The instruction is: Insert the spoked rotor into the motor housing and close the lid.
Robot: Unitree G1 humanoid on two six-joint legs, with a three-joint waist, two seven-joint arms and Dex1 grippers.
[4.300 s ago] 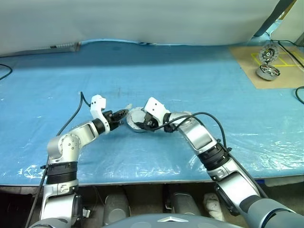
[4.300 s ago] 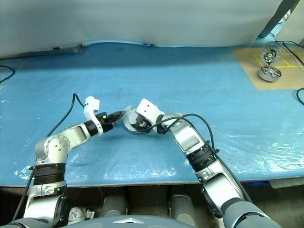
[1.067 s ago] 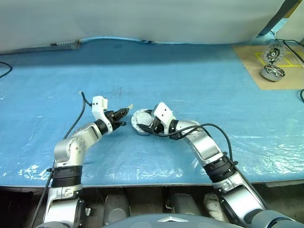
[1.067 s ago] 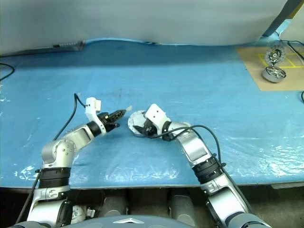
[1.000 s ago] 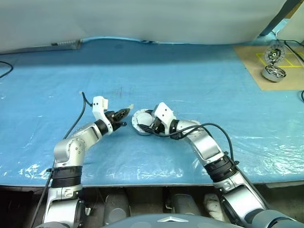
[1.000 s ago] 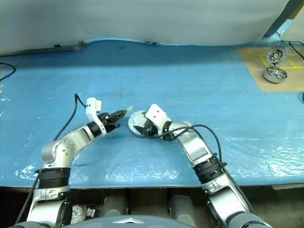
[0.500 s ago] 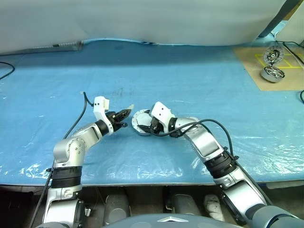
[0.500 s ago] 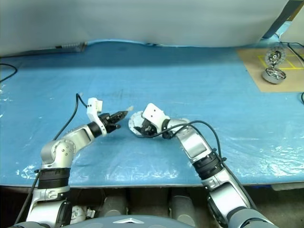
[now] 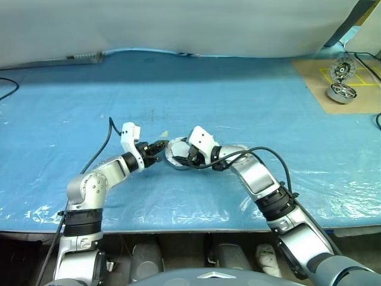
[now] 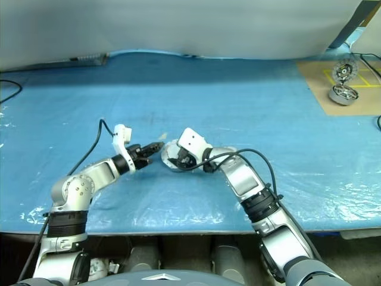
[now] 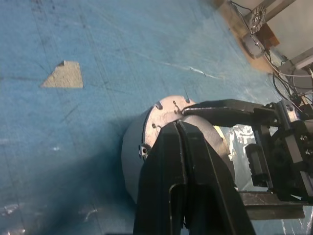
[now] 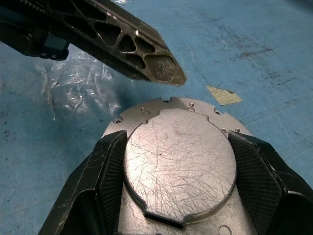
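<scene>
The right gripper (image 12: 178,161) is clasping the motor housing (image 12: 181,147) on the blue table (image 9: 250,107). The left gripper (image 11: 180,128), fingers clenched together, is hovering just beside its rim.

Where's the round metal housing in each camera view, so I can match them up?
Left eye view: housing near centre, between both arms' tips.
Right eye view: same spot, slightly left of centre.
Left wrist view: just past the shut left tool, housing.
Right wrist view: gripped by the right tool.
Shared landmark: pale tape scrap beside it.
</scene>
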